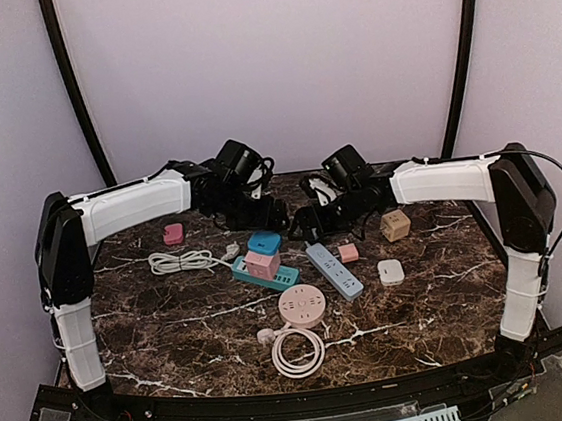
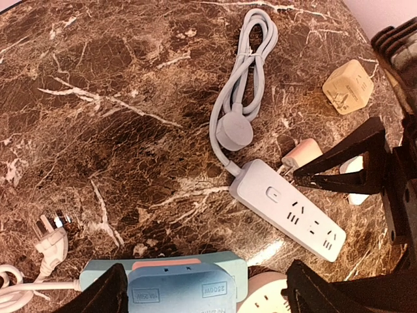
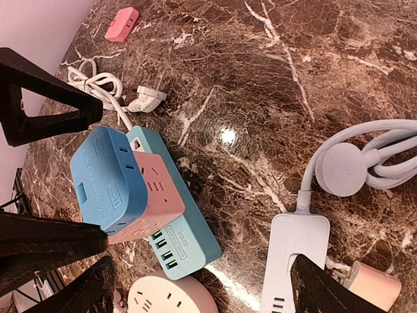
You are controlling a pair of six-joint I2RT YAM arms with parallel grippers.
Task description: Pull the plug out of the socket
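Note:
A blue plug block [image 1: 263, 241] sits on a pink cube adapter [image 1: 261, 265], which is plugged into the teal socket strip [image 1: 272, 275]. My left gripper [image 1: 261, 216] hangs just behind this stack. In the left wrist view it [image 2: 208, 297] is open, with the blue plug [image 2: 179, 290] between its fingers. The plug is close to the left finger [image 2: 104, 297] and far from the right one. My right gripper [image 3: 205, 290] is open and holds nothing. It hovers right of the stack, and its view shows the blue plug [image 3: 107, 179], pink cube [image 3: 156, 195] and teal strip [image 3: 189, 235].
A grey-blue power strip [image 1: 334, 270] with a coiled cord lies right of the stack. A round pink socket [image 1: 302, 305] and its white cord coil [image 1: 298, 350] lie in front. A tan cube [image 1: 395, 225], small pink adapters [image 1: 348, 253] and a white adapter [image 1: 391, 271] are scattered nearby. A white cord [image 1: 181, 262] lies left.

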